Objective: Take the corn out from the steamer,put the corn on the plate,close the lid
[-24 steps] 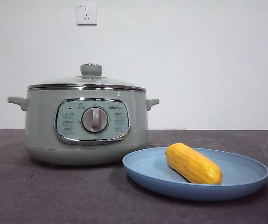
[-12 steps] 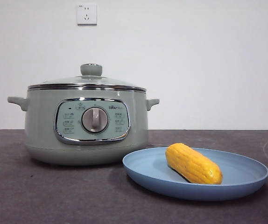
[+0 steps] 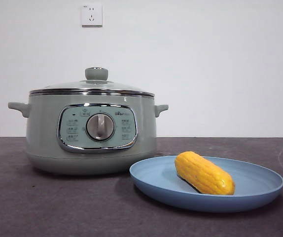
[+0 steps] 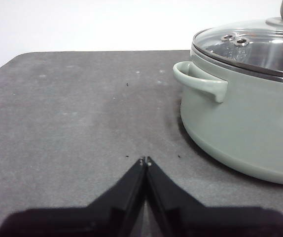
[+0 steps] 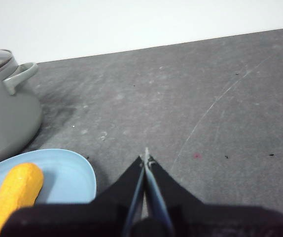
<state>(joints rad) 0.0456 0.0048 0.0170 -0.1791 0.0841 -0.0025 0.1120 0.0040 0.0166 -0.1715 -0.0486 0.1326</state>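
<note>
The sage-green steamer (image 3: 89,133) stands at the left of the table with the glass lid (image 3: 92,86) sitting closed on it. The yellow corn (image 3: 203,173) lies on the light-blue plate (image 3: 260,190) to the right of the steamer. My left gripper (image 4: 145,161) is shut and empty, low over the table beside the steamer (image 4: 245,118), whose lid (image 4: 260,47) shows closed. My right gripper (image 5: 146,159) is shut and empty over bare table beside the plate (image 5: 67,168) with the corn (image 5: 16,195). Neither arm shows in the front view.
The table is a dark grey mat (image 3: 43,207). A white wall with a socket (image 3: 91,15) stands behind it. The steamer's side handle (image 4: 200,81) sticks out toward my left gripper.
</note>
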